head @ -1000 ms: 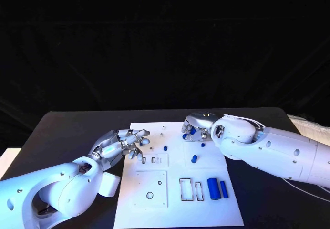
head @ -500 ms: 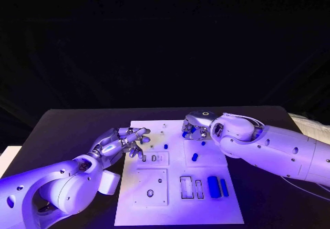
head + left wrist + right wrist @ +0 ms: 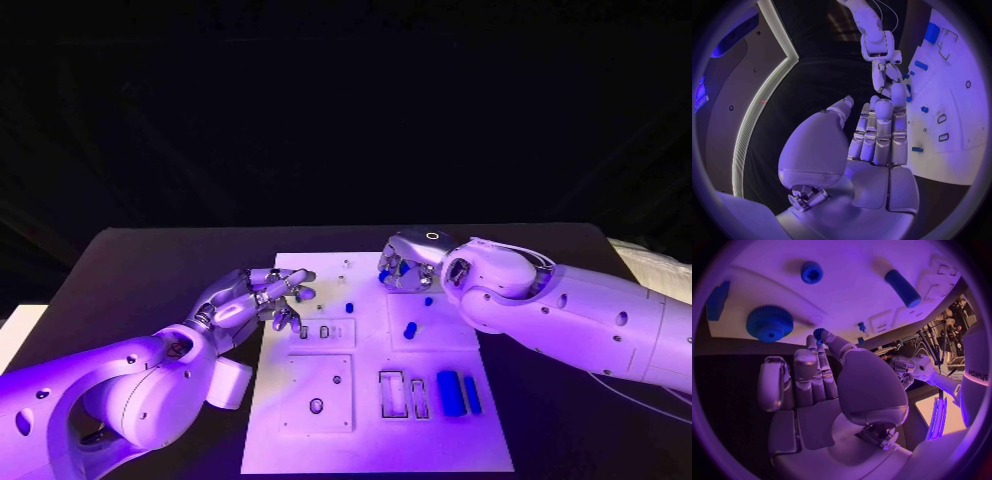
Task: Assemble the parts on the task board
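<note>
The white task board (image 3: 368, 440) lies in the middle of the black table. My right hand (image 3: 405, 268) hovers over the board's far right part and pinches a small blue gear (image 3: 819, 333) between thumb and fingertip. Just beyond it a large blue gear (image 3: 769, 323) sits on the board. My left hand (image 3: 268, 296) is at the board's left edge, fingers extended and holding nothing. Loose blue parts lie on the board: a small peg (image 3: 348, 307), an oblong piece (image 3: 410, 330), and two blue rectangular blocks at the near right.
Empty rectangular slots (image 3: 391, 392) and a round hole (image 3: 316, 406) sit in the board's near half. A blue peg (image 3: 811, 272) and a blue rod (image 3: 902, 287) lie on the board in front of the right hand. Black table (image 3: 144, 270) surrounds the board.
My right hand has shifted slightly toward the board's far edge. My left hand has barely moved.
</note>
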